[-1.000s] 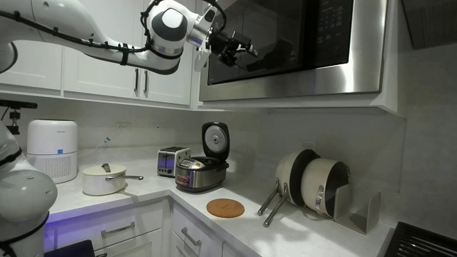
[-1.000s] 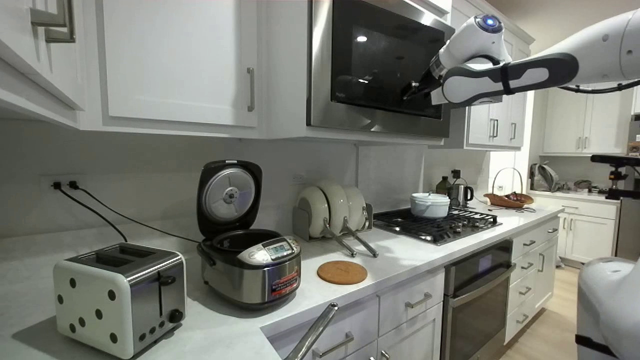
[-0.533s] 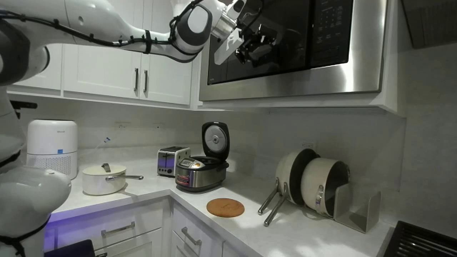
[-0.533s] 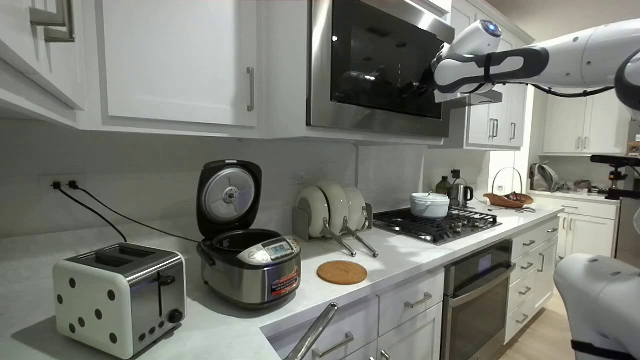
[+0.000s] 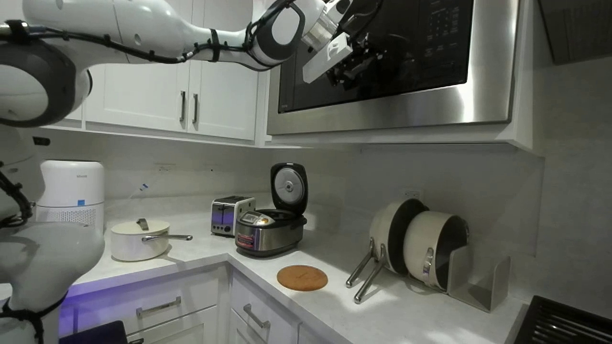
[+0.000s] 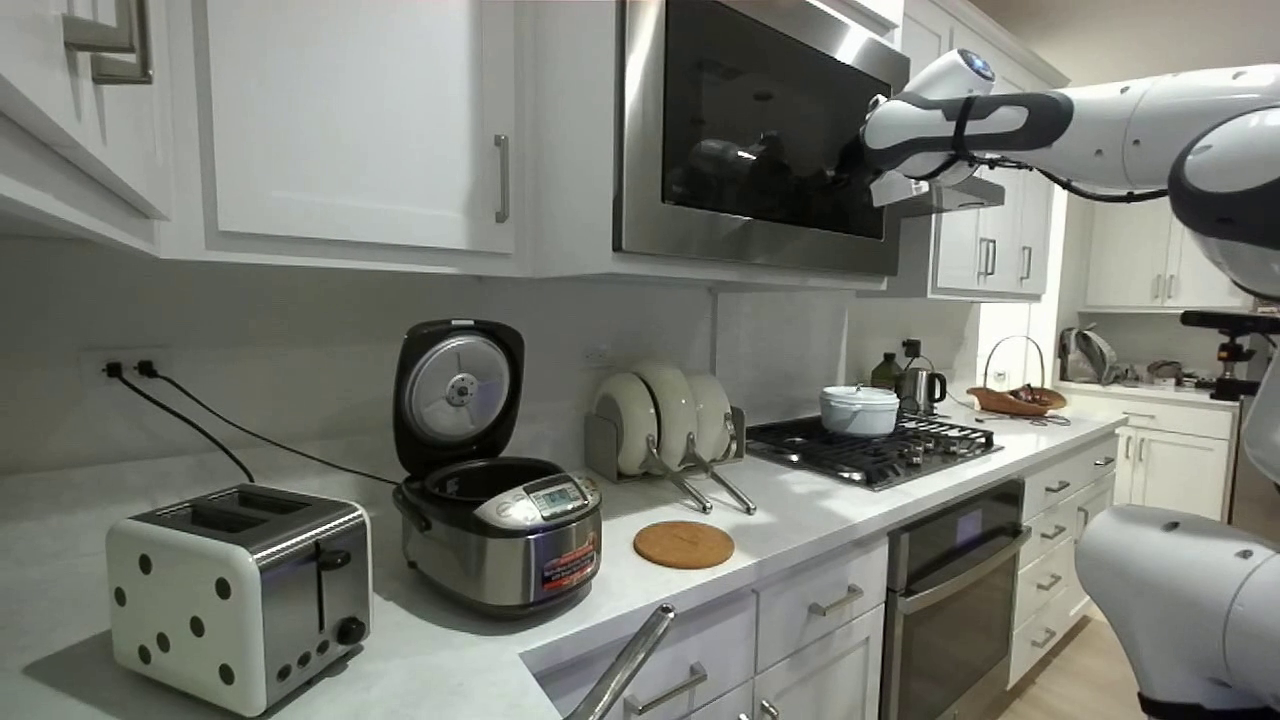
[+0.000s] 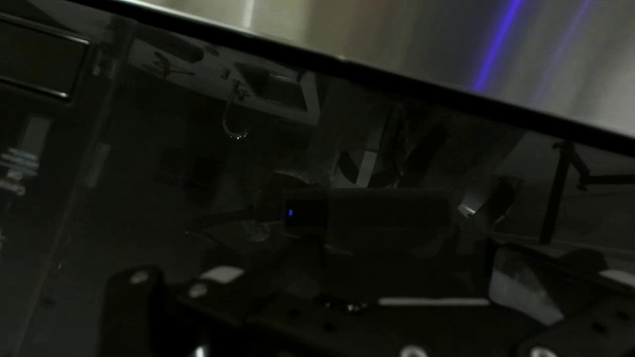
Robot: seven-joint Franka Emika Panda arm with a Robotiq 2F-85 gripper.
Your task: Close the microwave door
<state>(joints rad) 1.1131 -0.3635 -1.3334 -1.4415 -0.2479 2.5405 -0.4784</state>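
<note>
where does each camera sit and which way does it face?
In an exterior view: seemingly near the stove, facing the corner by the rice cooker; arm at left, gripper before the microwave.
In an exterior view: seemingly near the toaster, facing the stove; arm at right, gripper hard to make out.
In the wrist view: on the wrist, facing dark glass and steel trim on the microwave; gripper along the bottom.
Shared by both exterior views: microwave, rice cooker, toaster, arm.

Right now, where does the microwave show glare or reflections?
In both exterior views, bright glare on its steel trim; in an exterior view, pale reflections in the microwave door; in the wrist view, a very dark picture, faint reflections, a violet streak on the trim.
</note>
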